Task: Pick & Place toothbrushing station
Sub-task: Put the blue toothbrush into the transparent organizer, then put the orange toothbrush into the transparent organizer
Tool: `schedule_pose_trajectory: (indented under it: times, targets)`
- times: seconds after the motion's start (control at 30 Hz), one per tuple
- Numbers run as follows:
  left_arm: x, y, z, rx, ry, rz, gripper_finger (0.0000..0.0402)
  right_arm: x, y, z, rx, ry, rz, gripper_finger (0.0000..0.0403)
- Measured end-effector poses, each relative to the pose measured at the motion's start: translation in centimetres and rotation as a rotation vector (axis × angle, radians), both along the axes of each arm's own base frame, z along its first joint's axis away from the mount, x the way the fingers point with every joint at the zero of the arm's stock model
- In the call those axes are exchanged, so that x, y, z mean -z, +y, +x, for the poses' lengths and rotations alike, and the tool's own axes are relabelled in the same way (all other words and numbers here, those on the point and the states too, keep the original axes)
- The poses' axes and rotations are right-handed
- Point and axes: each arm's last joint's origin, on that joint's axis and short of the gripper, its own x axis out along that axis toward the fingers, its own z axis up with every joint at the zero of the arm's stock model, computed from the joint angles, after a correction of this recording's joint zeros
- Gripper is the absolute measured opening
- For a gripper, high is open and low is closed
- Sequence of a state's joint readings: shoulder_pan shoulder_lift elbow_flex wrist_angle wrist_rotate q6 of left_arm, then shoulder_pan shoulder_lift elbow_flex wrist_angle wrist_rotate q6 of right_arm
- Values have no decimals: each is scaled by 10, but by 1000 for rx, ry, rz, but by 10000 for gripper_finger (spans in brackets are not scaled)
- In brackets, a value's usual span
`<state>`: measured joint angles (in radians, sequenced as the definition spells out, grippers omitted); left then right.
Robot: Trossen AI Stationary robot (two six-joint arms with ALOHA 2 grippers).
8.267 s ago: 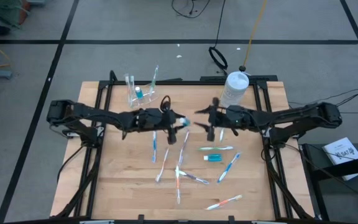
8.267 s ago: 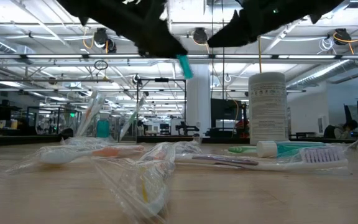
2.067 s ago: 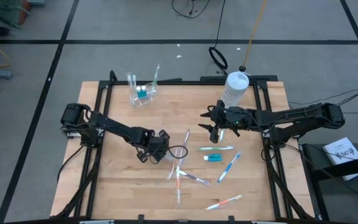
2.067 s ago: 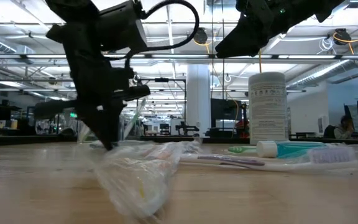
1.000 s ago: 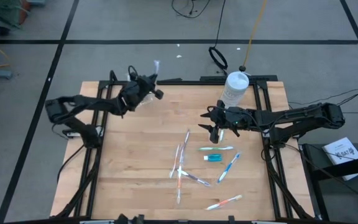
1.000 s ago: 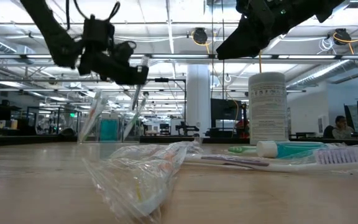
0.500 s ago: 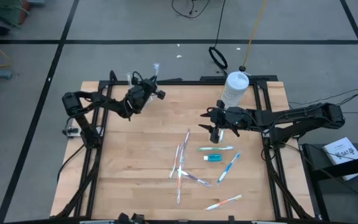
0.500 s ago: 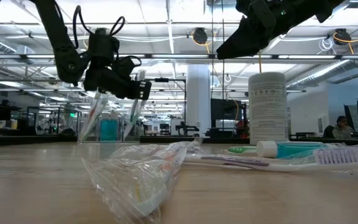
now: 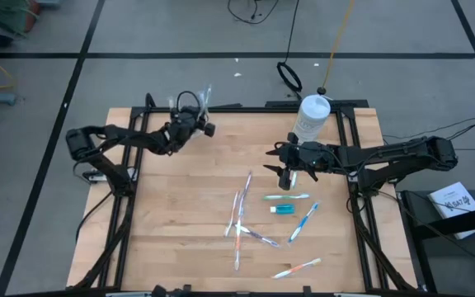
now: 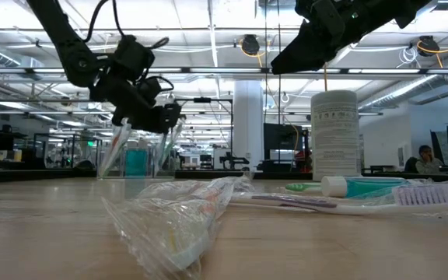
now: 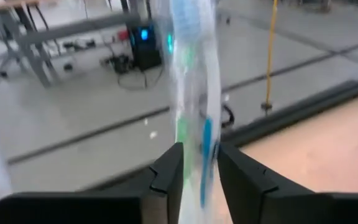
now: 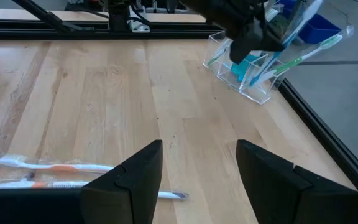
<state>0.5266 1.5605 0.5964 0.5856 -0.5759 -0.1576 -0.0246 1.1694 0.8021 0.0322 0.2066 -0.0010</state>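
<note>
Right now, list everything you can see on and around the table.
clear holder: one, clear plastic, far left corner of the table, holding toothbrushes and a teal tube
wrapped toothbrush: one, blue and green in a clear wrapper, between the left gripper's fingers over the holder
loose toothbrushes: several, pale, blue and orange, scattered mid-table
toothpaste tube: one, teal, lying among them
white bottle: one, far right of the table
left gripper: over the clear holder
right gripper: open, hanging near the bottle

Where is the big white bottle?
In the high view the white bottle stands at the table's far edge on the right side, just behind the right gripper, which hovers above the loose toothbrushes.
</note>
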Motion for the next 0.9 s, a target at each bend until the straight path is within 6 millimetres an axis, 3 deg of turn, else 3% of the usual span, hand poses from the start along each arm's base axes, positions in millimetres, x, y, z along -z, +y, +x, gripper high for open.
schedule_pose_trajectory:
  times: [0.23,0.37,0.73,0.9]
  targets:
    - [15,-8,-7,2,156,-111,132,0,0,0,0,0,0,196]
    - [14,-9,-5,9,147,-105,133,0,0,0,0,0,0,196]
    - [-49,-23,-1,111,103,106,134,0,0,0,1,0,0,196]
    - [-55,-32,-11,129,28,-10,134,0,0,0,9,-4,24,196]
